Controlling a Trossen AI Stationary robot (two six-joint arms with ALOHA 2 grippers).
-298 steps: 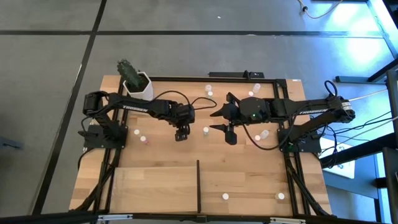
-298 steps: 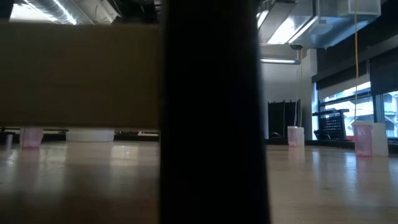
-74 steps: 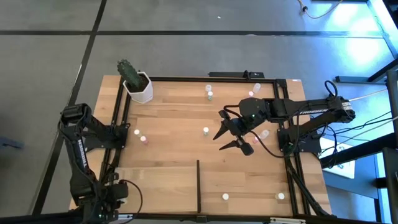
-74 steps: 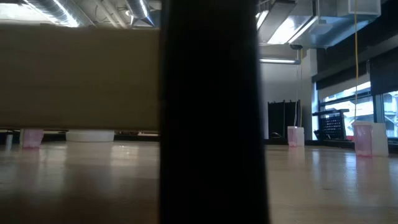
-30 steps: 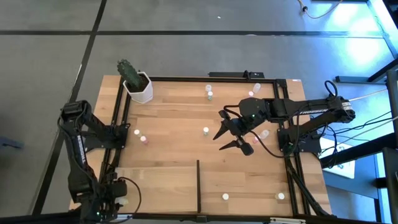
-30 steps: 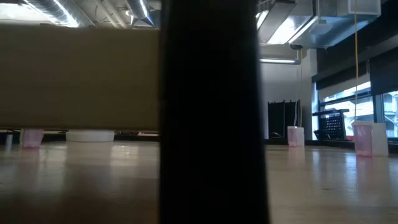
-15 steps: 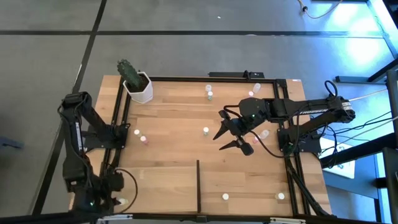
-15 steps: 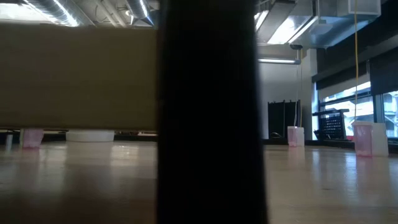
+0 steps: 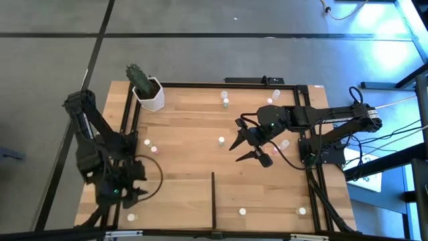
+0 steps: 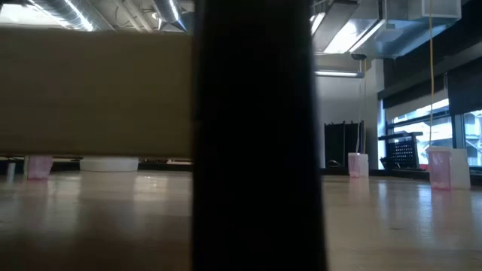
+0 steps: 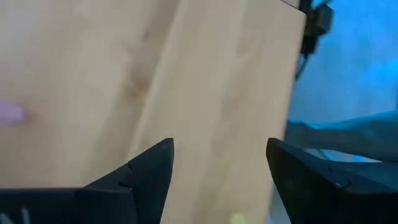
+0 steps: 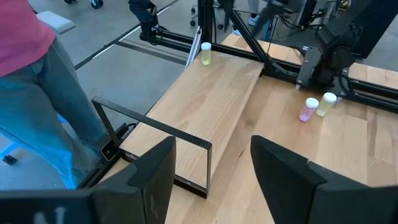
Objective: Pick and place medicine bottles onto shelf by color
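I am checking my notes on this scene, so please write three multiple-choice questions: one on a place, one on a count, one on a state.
1. Where is the cactus pot?
A. On the shelf
B. At a table corner on the left arm's side, away from the shelf
C. Under the right claw

2. How many bottles stand on the shelf on the right arm's side of the divider?
A. None
B. Two
C. Five

3. The right claw is:
A. Open, empty
B. Shut on a bottle
C. Shut on the pot

Key: 1 B, the cactus pot is far from the shelf. 2 B, two bottles past the divider. 3 A, the right claw has spread fingers.

Grey floor (image 9: 200, 53) — bright windows (image 10: 433, 124) beyond
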